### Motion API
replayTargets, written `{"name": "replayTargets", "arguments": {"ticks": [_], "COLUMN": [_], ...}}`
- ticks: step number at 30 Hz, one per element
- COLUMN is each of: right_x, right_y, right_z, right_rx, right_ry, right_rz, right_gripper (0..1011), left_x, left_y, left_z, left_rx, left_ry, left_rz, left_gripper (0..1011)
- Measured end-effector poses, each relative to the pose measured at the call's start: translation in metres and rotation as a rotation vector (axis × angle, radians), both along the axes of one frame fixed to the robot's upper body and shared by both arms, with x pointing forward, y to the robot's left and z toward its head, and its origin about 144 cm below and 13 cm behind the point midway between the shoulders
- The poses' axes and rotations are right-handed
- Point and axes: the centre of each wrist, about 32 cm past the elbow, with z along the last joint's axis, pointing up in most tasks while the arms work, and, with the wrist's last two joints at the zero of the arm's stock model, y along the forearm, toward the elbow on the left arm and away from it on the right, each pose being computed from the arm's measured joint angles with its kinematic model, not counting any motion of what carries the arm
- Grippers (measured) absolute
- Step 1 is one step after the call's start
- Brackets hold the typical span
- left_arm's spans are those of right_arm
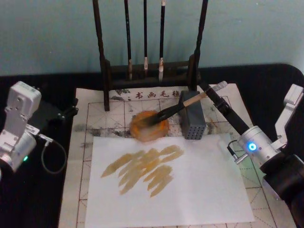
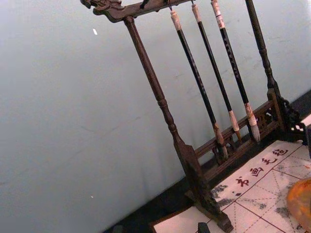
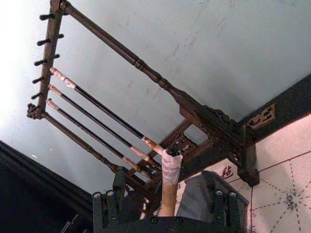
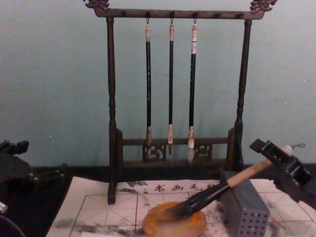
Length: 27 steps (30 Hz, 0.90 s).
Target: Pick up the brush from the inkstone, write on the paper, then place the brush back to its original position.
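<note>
Brush [image 4: 232,183] slanted, right claw [image 4: 284,165] open around handle

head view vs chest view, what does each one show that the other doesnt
Head view alone: the plain white sheet with brownish strokes, and the left gripper beside the paper.
Chest view alone: the rack's top bar where the three thin brushes hang.
Both: the right gripper around the brush handle, bristles in the inkstone, grey block alongside.
</note>
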Motion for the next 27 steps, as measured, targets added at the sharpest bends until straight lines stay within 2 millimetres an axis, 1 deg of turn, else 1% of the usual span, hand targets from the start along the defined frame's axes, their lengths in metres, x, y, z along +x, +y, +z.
{"name": "replayTargets", "arguments": {"ticks": [23, 25, 27], "right_x": [-0.0002, -0.0002, -0.0002], "right_y": [-0.0003, -0.0003, -0.0003], "right_z": [0.0001, 0.0001, 0.0], "right_rx": [-0.003, -0.003, -0.003], "right_ry": [-0.002, -0.002, -0.002], "right_rz": [-0.001, -0.001, -0.001], "right_gripper": [1000, 950, 927], "left_x": [0.0, 0.0, 0.0], "left_y": [0.0, 0.0, 0.0], "left_z": [0.0, 0.0, 0.0], "left_rx": [0.0, 0.0, 0.0], "left_ry": [0.0, 0.0, 0.0], "left_rz": [0.0, 0.0, 0.0], "left_gripper": [1001, 1001, 1001]}}
